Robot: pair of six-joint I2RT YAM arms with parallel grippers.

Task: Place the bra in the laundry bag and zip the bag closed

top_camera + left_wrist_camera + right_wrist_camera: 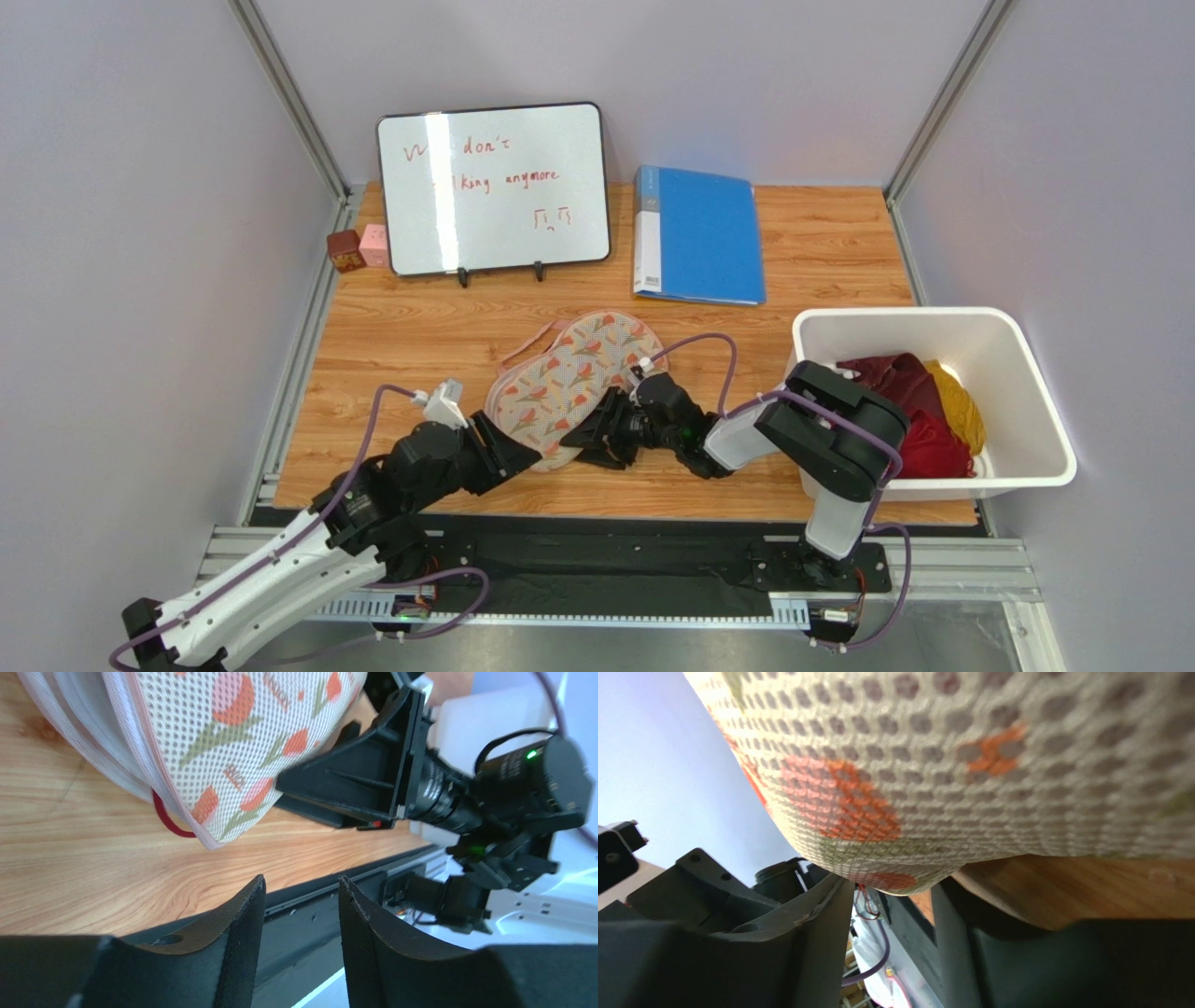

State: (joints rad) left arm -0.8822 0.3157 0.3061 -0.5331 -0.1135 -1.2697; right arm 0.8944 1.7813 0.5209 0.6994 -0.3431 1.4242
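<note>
The laundry bag (575, 385) lies on the tabletop (421, 336). The left end effector (302, 882), released and empty, sits just beside its near edge. The right end effector (892, 899) meets that edge, and I cannot tell whether it grips.

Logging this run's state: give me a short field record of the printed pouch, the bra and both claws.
laundry bag: cream-peach leaf-print mesh pouch, lying mid-table
bra: only a dark red strap loop shows, at the pouch's edge
left claw: open, empty, beside that edge
right claw: fingers apart, at the pouch's edge; can't tell whether it grips
white plastic bin: red and yellow clothes inside
</note>
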